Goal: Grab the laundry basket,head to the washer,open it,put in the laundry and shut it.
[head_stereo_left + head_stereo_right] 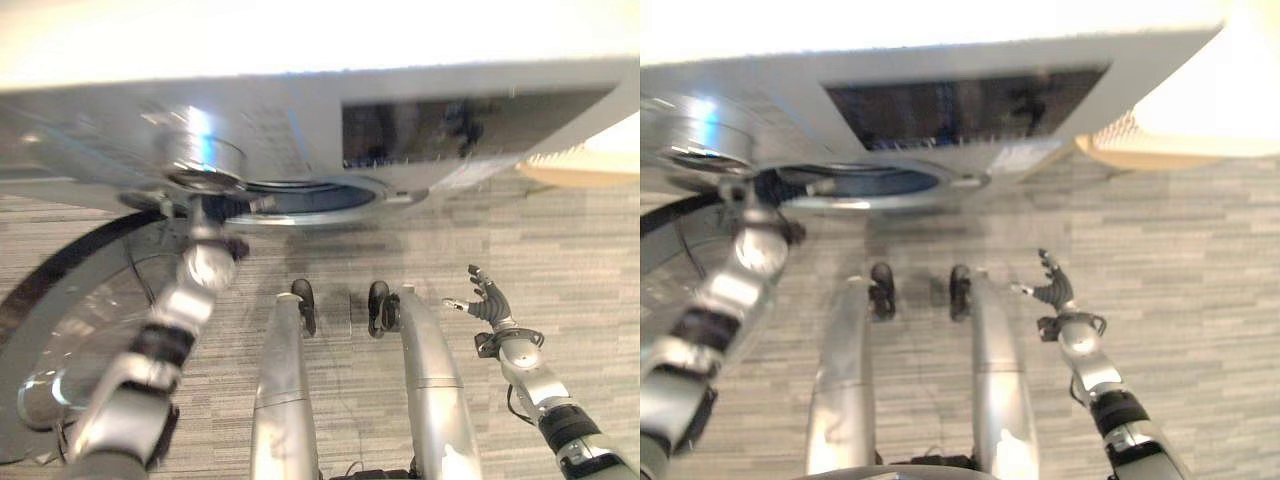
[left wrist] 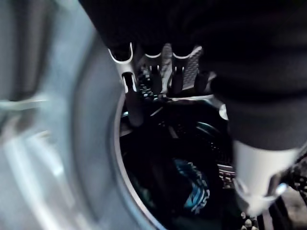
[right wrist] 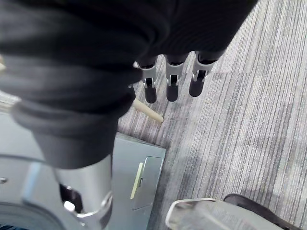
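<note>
Both hands empty at the washer [image 1: 300, 110], door [image 1: 80, 330] swung open.
Left hand [image 2: 158, 76] at its opening [image 1: 300, 195], fingers relaxed, laundry [image 2: 192, 187] inside; right hand [image 1: 488, 298] beside washer, fingers spread, idle.

The washer [image 1: 300, 120] stands right ahead with its round opening [image 1: 300, 197] uncovered, and the left hand [image 2: 158, 76] is at the rim, fingers relaxed over the dark drum where laundry [image 2: 192, 187] lies low, leaving room above it. The open door [image 1: 80, 330] swings out on the left and blocks that side beside the left arm. Over on the right, the right hand [image 1: 488, 300] hangs with loose fingers above bare grey carpet [image 1: 580, 260], with a pale basket [image 1: 580, 165] sitting beyond by the washer's corner.
</note>
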Robot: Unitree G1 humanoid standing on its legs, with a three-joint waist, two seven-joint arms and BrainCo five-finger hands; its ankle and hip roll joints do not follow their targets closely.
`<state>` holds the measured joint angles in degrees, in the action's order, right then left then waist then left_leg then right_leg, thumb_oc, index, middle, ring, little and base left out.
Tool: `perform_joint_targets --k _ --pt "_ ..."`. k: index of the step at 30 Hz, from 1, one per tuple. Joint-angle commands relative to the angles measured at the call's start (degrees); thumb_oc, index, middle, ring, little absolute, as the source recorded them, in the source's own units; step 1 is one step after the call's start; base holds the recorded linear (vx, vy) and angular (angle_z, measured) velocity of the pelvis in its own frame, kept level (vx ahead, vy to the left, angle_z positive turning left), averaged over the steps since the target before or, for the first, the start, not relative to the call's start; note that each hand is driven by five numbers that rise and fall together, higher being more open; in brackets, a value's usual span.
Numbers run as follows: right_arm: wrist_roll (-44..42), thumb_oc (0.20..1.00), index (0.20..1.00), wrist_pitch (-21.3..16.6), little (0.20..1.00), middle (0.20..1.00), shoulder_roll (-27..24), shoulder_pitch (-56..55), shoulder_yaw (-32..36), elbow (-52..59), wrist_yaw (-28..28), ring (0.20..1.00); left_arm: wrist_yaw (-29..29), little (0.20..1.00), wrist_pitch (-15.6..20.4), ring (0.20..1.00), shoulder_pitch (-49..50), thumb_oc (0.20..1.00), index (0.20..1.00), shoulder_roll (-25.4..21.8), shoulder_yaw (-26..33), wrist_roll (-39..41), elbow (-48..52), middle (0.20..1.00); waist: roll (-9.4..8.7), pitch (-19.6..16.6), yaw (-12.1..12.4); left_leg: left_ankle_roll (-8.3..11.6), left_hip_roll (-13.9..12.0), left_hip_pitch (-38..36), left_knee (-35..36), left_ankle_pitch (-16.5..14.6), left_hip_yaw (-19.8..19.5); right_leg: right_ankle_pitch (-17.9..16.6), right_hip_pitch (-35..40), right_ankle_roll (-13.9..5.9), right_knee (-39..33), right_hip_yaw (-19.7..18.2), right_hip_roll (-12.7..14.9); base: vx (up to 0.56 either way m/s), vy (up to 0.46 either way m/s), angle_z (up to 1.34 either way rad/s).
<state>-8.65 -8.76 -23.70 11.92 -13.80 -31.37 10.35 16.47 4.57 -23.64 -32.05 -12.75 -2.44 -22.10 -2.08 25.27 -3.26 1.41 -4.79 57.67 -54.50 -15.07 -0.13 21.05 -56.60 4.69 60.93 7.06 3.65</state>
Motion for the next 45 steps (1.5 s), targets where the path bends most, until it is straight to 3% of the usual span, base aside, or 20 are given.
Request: perform_joint_targets --k 1,2,7,8,10,14,20,24,25,26,28,33,35,36,37,39,42,44,45 --pt "3.96 1.0 1.0 0.58 1.0 1.0 -0.99 -2.74 1.19 0.4 1.25 1.0 -2.72 1.0 2.83 1.0 0.46 1.0 1.0 -0.22 -0.03 5.41 -2.42 1.0 -0.03 -2.82 0.27 -1.69 -0.65 -5.73 4.7 0.13 -1.37 -3.85 6.92 -4.72 -12.92 -1.78 0.24 0.1 -0.022 0.35" --pt "5.67 1.0 1.0 1.32 1.0 1.0 -0.99 -4.26 2.21 -1.44 1.05 1.0 -4.41 1.0 3.76 1.0 9.45 1.0 1.0 3.93 2.41 8.86 -1.57 1.0 0.01 -3.1 1.37 -1.12 0.19 -14.37 13.91 2.99 -1.67 -6.53 15.63 -5.67 -20.87 -0.59 0.79 0.08 -0.014 0.4" --pt "6.63 1.0 1.0 1.66 1.0 1.0 -0.15 -6.13 3.2 -4.17 0.39 1.0 -6.94 1.0 4.21 1.0 18.04 1.0 1.0 7.95 4.17 13.45 -1.99 1.0 -0.34 -3.85 2.42 -0.44 0.94 -26.01 25.79 6.51 -1.41 -10.57 27.3 -7.0 -32.19 0.69 1.42 0.08 0.004 0.25" --pt "6.81 1.0 1.0 1.58 1.0 1.0 0.19 -6.67 3.43 -5.08 0.01 1.0 -7.65 1.0 4.14 1.0 19.2 1.0 1.0 8.3 4.33 13.35 -2.99 1.0 -0.51 -4.3 2.44 -0.56 1.24 -28.07 29.04 8.95 -1.05 -12.97 29.4 -6.99 -35.4 1.26 1.73 0.06 0.025 0.06" --pt "7.23 1.0 1.0 1.81 1.0 1.0 0.54 -7.01 3.65 -6.05 -0.32 1.0 -8.21 1.0 3.86 1.0 20.17 1.0 1.0 8.57 4.2 12.94 -4.11 1.0 -0.68 -4.67 2.57 -0.34 1.48 -30.4 31.25 9.69 -0.89 -13.82 31.84 -7.29 -37.68 1.57 1.87 0.06 0.033 0.07" --pt "8.56 1.0 1.0 2.21 1.0 1.0 2.16 -10.17 4.21 -8.65 -2.41 1.0 -11.19 1.0 2.54 1.0 24.56 1.0 1.0 9.38 3.95 10.38 -9.17 1.0 -1.44 -9.03 2.26 -0.17 1.94 -43.06 42.39 11.49 0.97 -17.82 43.71 -9.4 -49.48 1.01 1.48 0.19 0.128 -0.03" --pt "8.88 1.0 1.0 2.73 1.0 1.0 3.32 -12.58 5.44 -8.37 -3.52 1.0 -11.93 1.0 1.89 1.0 27.79 1.0 1.0 9.83 5.66 8.24 -11.92 1.0 -2.18 -13.34 2.24 -0.74 2.86 -51.54 47.91 10.86 3.25 -21.1 51.15 -11.5 -57.59 -1.03 2.19 0.14 0.175 -0.22" --pt "9.15 1.0 1.0 3.08 1.0 1.0 3.64 -12.85 5.47 -7.45 -3.45 1.0 -11.87 1.0 1.86 1.0 28.24 1.0 1.0 9.94 5.71 7.26 -12.63 1.0 -2.43 -13.62 2.36 -1.44 3.51 -53.09 49.48 10.53 4.95 -23.24 51.33 -12.79 -59.6 -2.63 3.14 -0.07 0.195 -0.45" --pt "9.78 1.0 1.0 3.26 1.0 1.0 3.64 -12.5 5.51 -6.19 -2.99 1.0 -11.43 1.0 2.03 1.0 27.6 1.0 1.0 9.6 5.75 7.3 -12.55 1.0 -2.83 -12.7 1.94 -1.86 4.06 -52.34 49.86 10.89 6.35 -26.35 48.66 -14.19 -58.35 -3.64 4.03 -0.28 0.18 -0.5" --pt "9.9 1.0 1.0 3.4 1.0 1.0 3.57 -11.89 5.39 -5.62 -2.62 1.0 -11.14 1.0 2.3 1.0 26.96 1.0 1.0 9.2 5.62 7.55 -12.11 1.0 -2.97 -11.9 1.73 -2.01 4.05 -51.17 49.45 11.41 6.66 -27.09 47.06 -15.08 -57.4 -4.18 4.16 -0.41 0.224 -0.56" --pt "9.78 1.0 1.0 3.27 1.0 1.0 3.75 -11.43 5.26 -4.13 -2.29 1.0 -10.8 1.0 2.53 1.0 25.8 1.0 1.0 8.19 5.63 7.43 -11.01 1.0 -2.53 -11.14 1.81 -2.32 3.41 -48.81 49.4 12.91 7.24 -25.85 43.57 -15.44 -54.44 -4.04 3.47 -0.34 0.127 -0.37" --pt "10.01 1.0 1.0 2.95 1.0 1.0 4.04 -13.39 5.7 -3.45 -2.79 1.0 -11.11 1.0 2.18 1.0 25.27 1.0 1.0 7.56 5.92 6.76 -8.52 1.0 -0.94 -12.49 3.41 -2.86 3.4 -47.45 52.96 17.41 6.55 -15.96 48.54 -12.67 -41.26 -3.31 -0.29 -0.19 0.067 -0.03" --pt "10.15 1.0 1.0 2.8 1.0 1.0 4.09 -13.66 5.77 -3.42 -2.96 1.0 -11.15 1.0 2.19 1.0 25.58 1.0 1.0 7.56 6.12 6.76 -7.95 1.0 -1.13 -13.25 3.99 -2.69 3.67 -47.03 53.29 18.16 6.48 -14.67 50.61 -12.36 -40.48 -3.69 -1.3 -0.19 -0.085 0.21" --pt "10.06 1.0 1.0 2.69 1.0 1.0 4.16 -13.87 5.62 -2.32 -2.88 1.0 -11.01 1.0 2.28 1.0 27.01 1.0 1.0 7.58 6.66 5.94 -6.1 1.0 -2.36 -14.61 6.96 -2.09 4.41 -42.66 52.88 21.08 6.7 -10.37 56.5 -9.86 -47.49 -3.93 -3.41 -0.29 -0.144 0.09" --pt "10.06 1.0 1.0 2.68 1.0 1.0 4.18 -13.89 5.61 -2.33 -2.88 1.0 -11.02 1.0 2.26 1.0 27.06 1.0 1.0 7.55 6.67 5.94 -6.05 1.0 -2.4 -14.6 6.92 -2.07 4.45 -42.72 52.89 21.08 6.67 -10.43 56.68 -9.84 -47.72 -3.88 -3.39 -0.32 -0.173 0.0" --pt "9.2 1.0 1.0 2.33 1.0 1.0 3.74 -13.44 5.27 -2.15 -2.23 1.0 -10.83 1.0 2.44 1.0 26.61 1.0 1.0 7.79 6.58 5.74 -5.9 1.0 -2.15 -14.31 8.17 -0.07 4.34 -39.17 52.99 24.76 6.57 -9.47 57.3 -7.79 -53.64 -4.4 -5.23 -0.24 -0.126 0.14" --pt "9.05 1.0 1.0 2.21 1.0 1.0 2.08 -11.9 4.8 -2.77 -1.48 1.0 -10.47 1.0 2.66 1.0 25.86 1.0 1.0 8.88 6.05 6.64 -5.33 1.0 0.28 -11.77 8.78 4.1 3.83 -36.34 54.74 29.5 4.39 -10.55 55.15 -6.33 -54.81 -3.72 -7.81 -0.35 -0.073 0.31" --pt "8.92 1.0 1.0 2.1 1.0 1.0 1.72 -11.33 4.85 -2.93 -1.35 1.0 -10.53 1.0 2.86 1.0 25.44 1.0 1.0 9.12 5.93 6.6 -5.31 1.0 0.4 -11.01 8.63 4.16 4.39 -35.9 54.08 28.22 3.72 -11.34 54.42 -6.42 -55.22 -2.96 -7.47 -0.27 0.003 0.36" --pt "8.81 1.0 1.0 2.17 1.0 1.0 1.67 -11.68 5.23 -2.68 -1.46 1.0 -10.67 1.0 2.9 1.0 25.55 1.0 1.0 9.16 5.71 6.11 -5.15 1.0 0.12 -10.81 7.93 3.2 4.69 -36.09 52.3 26.34 3.59 -12.51 53.82 -6.99 -56.06 -1.79 -6.45 -0.18 0.009 0.6"
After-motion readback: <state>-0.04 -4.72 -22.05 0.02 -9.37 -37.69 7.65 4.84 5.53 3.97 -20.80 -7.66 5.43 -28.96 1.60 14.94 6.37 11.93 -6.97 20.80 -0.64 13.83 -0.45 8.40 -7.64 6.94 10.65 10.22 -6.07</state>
